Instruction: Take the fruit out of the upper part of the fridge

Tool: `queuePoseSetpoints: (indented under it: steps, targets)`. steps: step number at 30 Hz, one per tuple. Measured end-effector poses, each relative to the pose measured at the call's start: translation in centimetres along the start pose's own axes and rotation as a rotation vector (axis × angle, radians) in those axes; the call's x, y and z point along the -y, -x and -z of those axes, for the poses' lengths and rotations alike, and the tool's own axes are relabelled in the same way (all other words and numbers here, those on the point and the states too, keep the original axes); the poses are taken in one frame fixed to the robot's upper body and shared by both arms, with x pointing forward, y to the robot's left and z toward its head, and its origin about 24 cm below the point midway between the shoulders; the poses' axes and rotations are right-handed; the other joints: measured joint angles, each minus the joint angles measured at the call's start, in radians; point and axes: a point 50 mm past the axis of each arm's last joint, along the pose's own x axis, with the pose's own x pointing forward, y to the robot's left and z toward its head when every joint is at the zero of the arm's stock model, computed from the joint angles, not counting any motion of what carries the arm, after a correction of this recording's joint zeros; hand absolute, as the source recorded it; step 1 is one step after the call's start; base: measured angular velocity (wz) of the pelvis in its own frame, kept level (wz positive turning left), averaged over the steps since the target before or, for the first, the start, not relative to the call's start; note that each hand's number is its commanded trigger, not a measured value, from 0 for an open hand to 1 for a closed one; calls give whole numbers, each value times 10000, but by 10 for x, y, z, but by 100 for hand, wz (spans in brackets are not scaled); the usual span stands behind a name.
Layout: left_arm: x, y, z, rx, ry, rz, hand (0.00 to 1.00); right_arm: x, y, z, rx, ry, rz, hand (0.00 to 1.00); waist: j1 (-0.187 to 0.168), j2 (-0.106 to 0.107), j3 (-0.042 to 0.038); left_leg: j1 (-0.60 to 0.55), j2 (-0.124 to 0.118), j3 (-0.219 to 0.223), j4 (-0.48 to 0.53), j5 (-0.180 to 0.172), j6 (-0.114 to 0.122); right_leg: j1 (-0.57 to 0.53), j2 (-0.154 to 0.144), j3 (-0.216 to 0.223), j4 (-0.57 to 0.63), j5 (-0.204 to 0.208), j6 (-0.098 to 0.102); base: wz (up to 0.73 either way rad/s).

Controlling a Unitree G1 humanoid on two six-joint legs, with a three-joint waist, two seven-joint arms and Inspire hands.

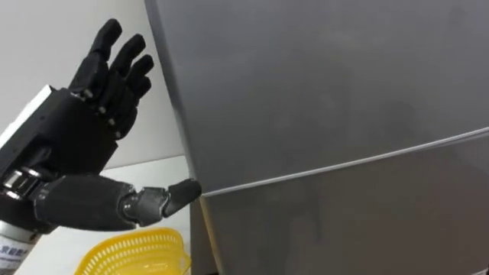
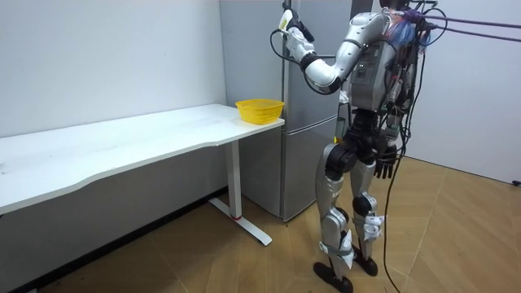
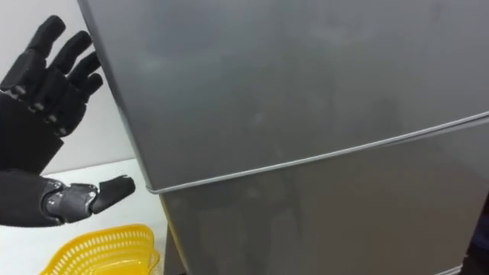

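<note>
At 9 o'clock, left robot hand [image 1: 72, 134] raised, fingers loosely bent and close together, holding nothing. Its thumb [image 1: 157, 202] stretches toward 3 o'clock, tip just beside fridge's left edge at door seam [image 1: 344, 162]; contact unclear. At 7 o'clock, under thumb, yellow basket [image 1: 134, 256]: plastic lattice, round rim, on corner of white desk [image 2: 146, 138]. From 12 to 3 o'clock, upper fridge door [image 1: 321, 84]: flat matte grey metal, closed. Beneath seam, lower door [image 1: 359, 229], closed. Strip of pale wall [image 1: 164, 92] between fingers and fridge edge. In room view, right robot hand [image 2: 388, 165] hangs by hip.
</note>
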Motion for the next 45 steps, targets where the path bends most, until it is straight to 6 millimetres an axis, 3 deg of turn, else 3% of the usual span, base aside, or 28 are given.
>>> queuePoseSetpoints:
  steps: [11,21,27,28,29,32,41,42,45]
  targets:
    - [16,-4,4,119,636,1040,0,-1,0,-6,127,296,46,0,-66,0,6,-140,5,41,3,0,-1,-64,-57,-143,35,-1,0,3]
    - [26,-7,12,87,1185,1332,0,-1,0,-21,306,562,-297,0,-136,-189,135,-244,-58,-51,115,-3,4,-25,-135,-208,-3,-31,51,5]
    - [28,-7,13,84,1305,1369,0,-3,-1,-22,306,809,-429,0,-124,-127,112,-356,-49,-42,161,-3,5,-82,-131,-267,21,-31,50,4]
    - [29,-7,14,85,1312,1373,74,-4,-1,-23,307,897,-491,0,-124,-124,110,-363,-49,-39,161,-3,5,-86,-132,-287,18,-32,50,4]
    - [29,-7,14,83,1316,1378,100,-4,-1,-23,310,922,-515,0,-124,-118,105,-366,-48,-40,161,-3,5,-86,-133,-293,17,-32,50,4]
    - [30,-7,14,73,1348,1408,100,-5,-1,-23,313,951,-547,0,-127,-66,70,-363,-50,-40,159,-3,5,-56,-133,-313,12,-32,50,1]
    - [22,-5,18,37,1548,763,100,-6,0,-23,294,1140,-730,0,-40,-69,62,-338,-48,129,147,0,10,31,-143,-310,20,-38,62,1]
    - [22,-5,18,59,1580,749,89,-6,0,-23,296,1144,-730,0,-35,-73,64,-332,-45,192,147,1,11,34,-147,-309,29,-42,68,0]
    - [23,-5,19,157,1895,704,0,-6,0,-24,309,1249,-738,0,-20,-73,63,-324,-45,206,146,2,14,45,-144,-304,42,-44,71,0]
